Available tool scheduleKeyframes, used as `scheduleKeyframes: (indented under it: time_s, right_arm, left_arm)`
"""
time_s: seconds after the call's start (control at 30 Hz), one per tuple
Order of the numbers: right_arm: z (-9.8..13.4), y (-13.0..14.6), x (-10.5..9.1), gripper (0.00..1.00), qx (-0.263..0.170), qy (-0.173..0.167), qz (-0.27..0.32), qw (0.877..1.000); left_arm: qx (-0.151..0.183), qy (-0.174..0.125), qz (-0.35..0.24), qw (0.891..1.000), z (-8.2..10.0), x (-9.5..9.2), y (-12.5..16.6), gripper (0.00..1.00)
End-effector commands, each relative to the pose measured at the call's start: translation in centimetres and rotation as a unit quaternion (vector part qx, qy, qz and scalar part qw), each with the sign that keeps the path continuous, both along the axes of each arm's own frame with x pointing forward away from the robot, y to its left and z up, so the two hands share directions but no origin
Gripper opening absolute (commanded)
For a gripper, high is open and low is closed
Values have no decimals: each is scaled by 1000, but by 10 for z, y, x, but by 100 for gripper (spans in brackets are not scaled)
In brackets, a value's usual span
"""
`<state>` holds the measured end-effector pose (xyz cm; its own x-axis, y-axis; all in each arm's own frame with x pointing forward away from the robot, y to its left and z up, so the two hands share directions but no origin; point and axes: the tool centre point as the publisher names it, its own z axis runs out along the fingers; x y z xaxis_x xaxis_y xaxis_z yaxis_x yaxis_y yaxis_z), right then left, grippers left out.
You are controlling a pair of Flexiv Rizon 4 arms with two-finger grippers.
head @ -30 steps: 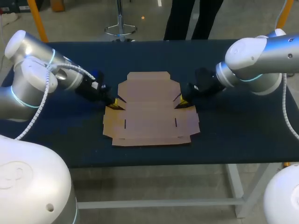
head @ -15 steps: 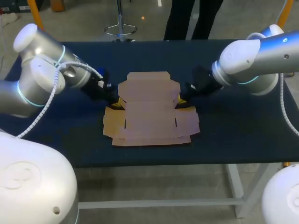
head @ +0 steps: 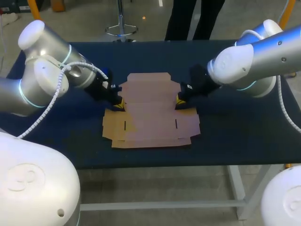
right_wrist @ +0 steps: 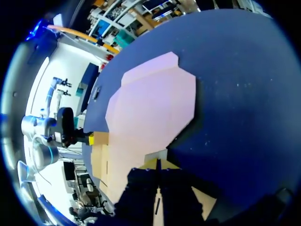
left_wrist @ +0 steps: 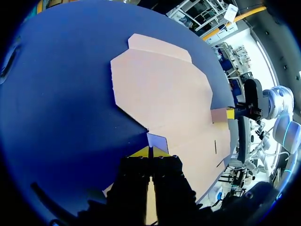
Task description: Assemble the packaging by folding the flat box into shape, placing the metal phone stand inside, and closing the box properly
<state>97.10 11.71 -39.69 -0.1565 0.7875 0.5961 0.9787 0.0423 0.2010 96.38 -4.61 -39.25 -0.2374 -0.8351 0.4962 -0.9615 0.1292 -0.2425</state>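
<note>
The dark blue bench carries one thing, a flat box of brown card, lying unfolded near its middle. Compared with a second ago, both arms have swung inward. The left tool and the right tool have each slid a little closer to the card's centre line, and the left arm's elbow has risen. The card itself has barely shifted.

The box lies flat on the cloth. Its narrower panel, ending in a tuck flap, points to the far edge of the bench, and its wider part, marked with two short slits, points to the near edge. The fold lines run across from left to right. From above, its depth and its width look much alike, so I cannot tell which is the long axis.

Each tool sits in a side notch where the narrow panel meets the wide part, one on each side, with the card spread between them. In the left wrist view the left tool has its fingers drawn together, and its yellow tips are against a small side flap that tilts up just ahead of them. The right tool is the same, fingers together, with its own small flap at the tips. Whether either flap is actually pinched, I cannot tell.
</note>
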Motion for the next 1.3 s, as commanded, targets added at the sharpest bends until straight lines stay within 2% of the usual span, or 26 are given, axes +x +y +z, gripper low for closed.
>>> scheduleKeyframes:
  time_s: [0.03, 0.3, 1.3]
  right_arm:
    - [-1, 3, -1, 0, -20, 0, -6, 1000]
    - [-2, 3, -2, 0, -20, 3, -10, 1000]
    - [-8, 18, 1, 0, -77, -7, -35, 996]
  left_arm:
    - [9, 0, 0, 1000, 1, -1, -5, 0]
    - [12, -1, 0, 1000, -1, 1, -8, 0]
    - [46, -29, 6, 999, 0, 2, -27, 0]
